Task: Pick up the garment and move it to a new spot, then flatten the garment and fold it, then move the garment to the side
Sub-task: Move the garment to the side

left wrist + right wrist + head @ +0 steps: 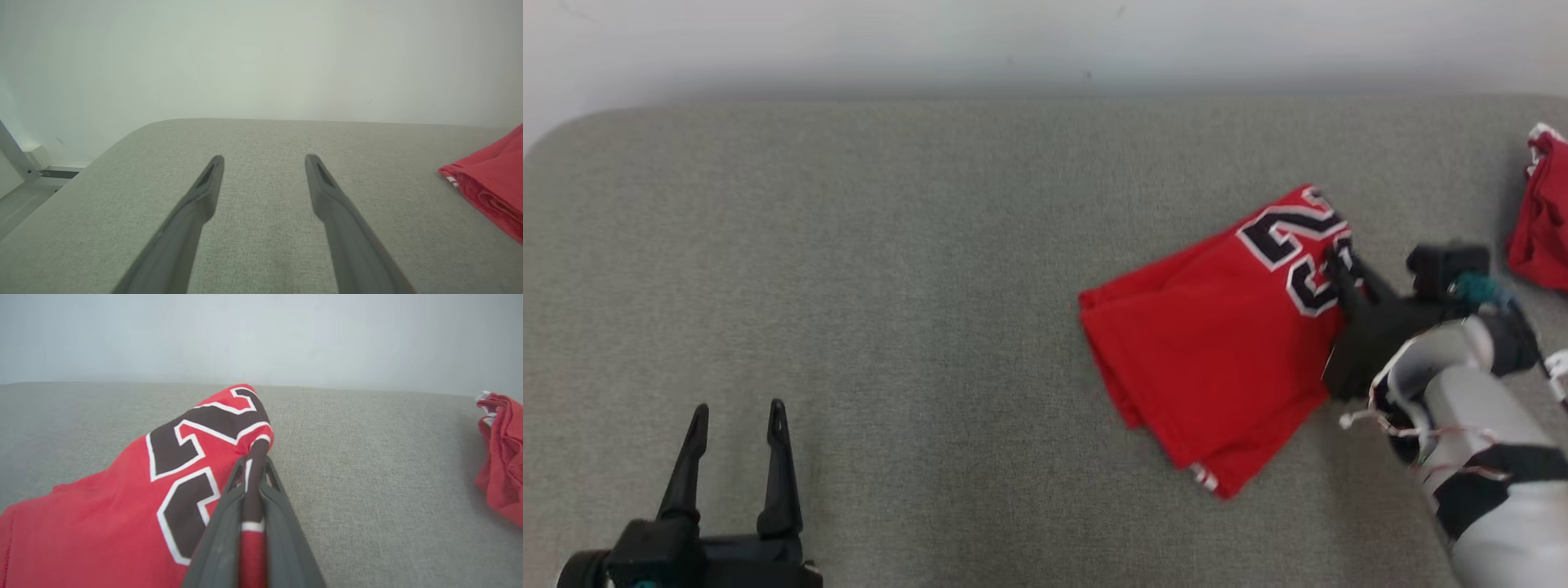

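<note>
My R gripper clamps the right edge of the folded red garment, right of centre on the grey pad, cloth trailing to its left, w/ my L gripper splayed wide, well apart at near left.

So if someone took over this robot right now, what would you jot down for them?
Right end effector: shut on the numbered edge of the red jersey.
Left end effector: open, holding nothing, over the grey surface.
Jersey lies folded right of centre; a second red garment sits at the far right.
Done: folding, apparently. Left: move the jersey aside.
</note>
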Controlling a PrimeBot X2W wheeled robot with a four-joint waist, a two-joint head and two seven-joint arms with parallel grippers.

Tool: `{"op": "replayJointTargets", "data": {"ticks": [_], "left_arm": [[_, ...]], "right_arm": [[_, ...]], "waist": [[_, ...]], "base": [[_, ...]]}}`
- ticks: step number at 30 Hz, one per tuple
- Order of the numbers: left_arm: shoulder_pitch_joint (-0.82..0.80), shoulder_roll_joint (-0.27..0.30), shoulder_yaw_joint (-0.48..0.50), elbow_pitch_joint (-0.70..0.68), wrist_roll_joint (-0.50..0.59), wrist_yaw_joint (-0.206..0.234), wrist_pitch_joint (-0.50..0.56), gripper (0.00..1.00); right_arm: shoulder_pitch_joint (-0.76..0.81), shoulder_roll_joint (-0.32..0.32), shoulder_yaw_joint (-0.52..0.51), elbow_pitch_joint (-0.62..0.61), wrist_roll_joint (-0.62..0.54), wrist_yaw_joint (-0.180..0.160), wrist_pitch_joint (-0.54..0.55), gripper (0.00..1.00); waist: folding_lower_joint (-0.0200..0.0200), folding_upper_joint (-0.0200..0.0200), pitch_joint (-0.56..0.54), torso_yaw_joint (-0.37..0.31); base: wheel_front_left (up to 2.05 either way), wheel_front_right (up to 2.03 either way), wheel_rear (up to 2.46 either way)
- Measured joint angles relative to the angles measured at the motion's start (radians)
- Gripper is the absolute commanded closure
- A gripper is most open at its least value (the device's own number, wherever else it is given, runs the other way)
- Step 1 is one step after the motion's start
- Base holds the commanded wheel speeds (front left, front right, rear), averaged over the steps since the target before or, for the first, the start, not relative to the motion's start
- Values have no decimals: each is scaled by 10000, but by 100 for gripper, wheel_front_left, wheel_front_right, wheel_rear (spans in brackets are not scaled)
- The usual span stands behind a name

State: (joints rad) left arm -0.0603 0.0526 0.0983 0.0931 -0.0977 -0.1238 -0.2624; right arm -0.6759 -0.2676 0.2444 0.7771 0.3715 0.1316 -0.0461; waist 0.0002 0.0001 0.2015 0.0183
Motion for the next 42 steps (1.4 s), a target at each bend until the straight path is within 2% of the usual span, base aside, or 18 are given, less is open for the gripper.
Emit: {"op": "replayJointTargets", "data": {"ticks": [11,22,32,42], "left_arm": [[-951,347,-385,-826,100,-13,-2,0],[-1351,1327,-619,-2036,303,-58,0,0],[-1345,1774,-675,-3358,499,-52,188,0],[-1284,2054,-598,-4491,537,4,696,0]], "right_arm": [[-2135,-1112,-209,52,280,0,-408,100],[-3944,-1983,-562,529,426,0,-796,100],[-5070,-2918,-431,1206,128,0,-692,100],[-6177,-3873,-167,1967,-161,2,-867,100]], "waist": [[1,1,1535,-499],[0,1,3098,-1670],[-1,1,4103,-2666],[-1,1,4742,-3137]], "base": [[0,0,0],[0,0,0],[0,0,0],[0,0,0]]}}
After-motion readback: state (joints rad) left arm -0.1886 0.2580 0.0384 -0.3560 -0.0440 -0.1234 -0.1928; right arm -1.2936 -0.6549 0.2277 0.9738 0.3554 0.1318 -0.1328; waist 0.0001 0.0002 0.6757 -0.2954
